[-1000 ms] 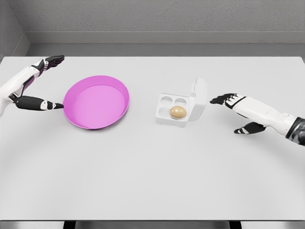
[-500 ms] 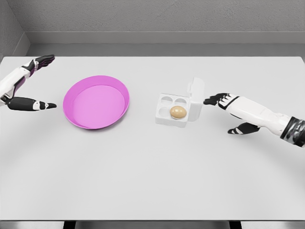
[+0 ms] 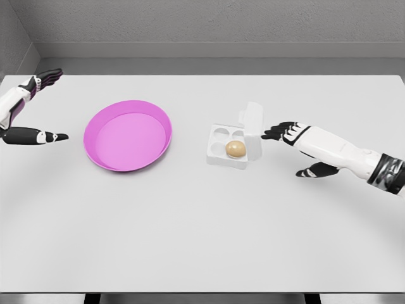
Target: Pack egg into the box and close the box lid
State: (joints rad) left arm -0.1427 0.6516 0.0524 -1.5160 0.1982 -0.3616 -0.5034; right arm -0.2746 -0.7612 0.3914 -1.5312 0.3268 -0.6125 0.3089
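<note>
Near me the white table (image 3: 202, 240) lies bare, with open room on every side; at mid-table I see the egg (image 3: 236, 148) seated in the box (image 3: 223, 147), front right cell, lid (image 3: 252, 132) hinged on the right and standing about upright. My right hand (image 3: 286, 132), fingers spread and holding nothing, sits just right of the lid, fingertips at its back, so the push runs leftward. Farther left, past the pink bowl (image 3: 128, 135), my left hand (image 3: 28, 114) hangs open by the table's edge, well apart
</note>
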